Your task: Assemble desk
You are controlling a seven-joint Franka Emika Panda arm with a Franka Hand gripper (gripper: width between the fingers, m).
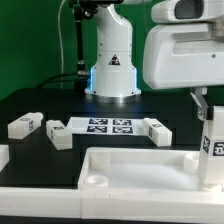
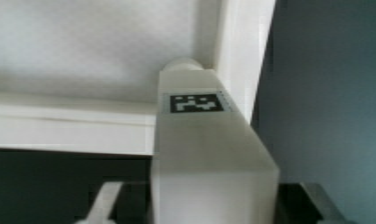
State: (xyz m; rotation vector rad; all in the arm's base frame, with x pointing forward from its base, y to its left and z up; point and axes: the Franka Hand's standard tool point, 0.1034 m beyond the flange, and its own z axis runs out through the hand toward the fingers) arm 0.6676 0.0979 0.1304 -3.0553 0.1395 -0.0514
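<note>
The desk's white tabletop slab lies near the front with its raised rim up. In the wrist view its rim and one corner show. My gripper hangs at the exterior view's right, over the slab's right end, shut on a white square leg that stands upright. In the wrist view the leg runs from between my gripper's fingers to the slab's corner, its tag facing the camera. Whether the leg's far end touches the corner socket cannot be told.
Loose tagged legs lie on the black table: two at the left, one right of centre. Another white part pokes in at the left edge. The marker board lies between them. The robot base stands behind.
</note>
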